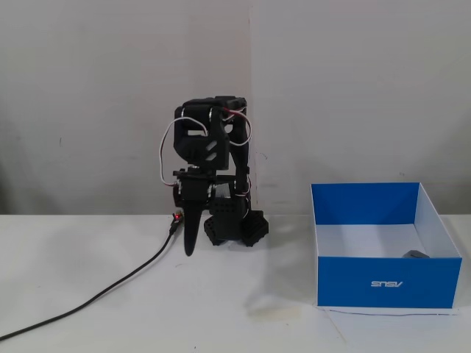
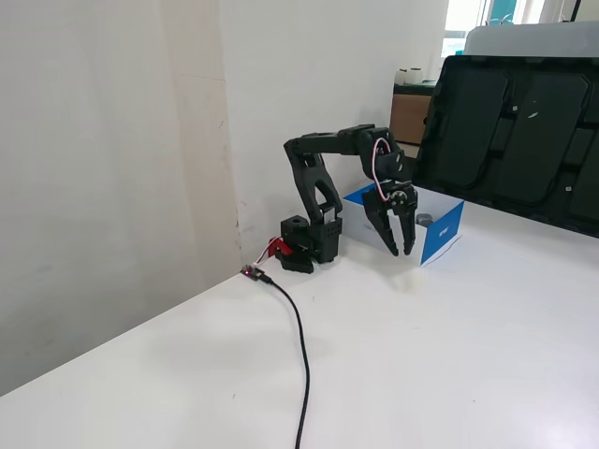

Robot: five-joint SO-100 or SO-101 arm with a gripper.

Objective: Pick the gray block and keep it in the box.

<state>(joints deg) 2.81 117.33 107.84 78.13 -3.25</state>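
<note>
The arm (image 2: 323, 178) is folded above its base (image 2: 309, 248), with the forearm level and the wrist bent downward. The hand (image 2: 402, 250) points down, empty, its fingers (image 1: 190, 235) apparently slightly parted at the tips.

White table (image 1: 88, 294), black cable (image 1: 96, 298), arm base (image 1: 235, 228), blue box (image 1: 386, 283)

One fixed view faces the arm (image 1: 213, 176) head-on, low and near; another stands farther back at its nine o'clock, sharing the box (image 1: 383, 283).
</note>
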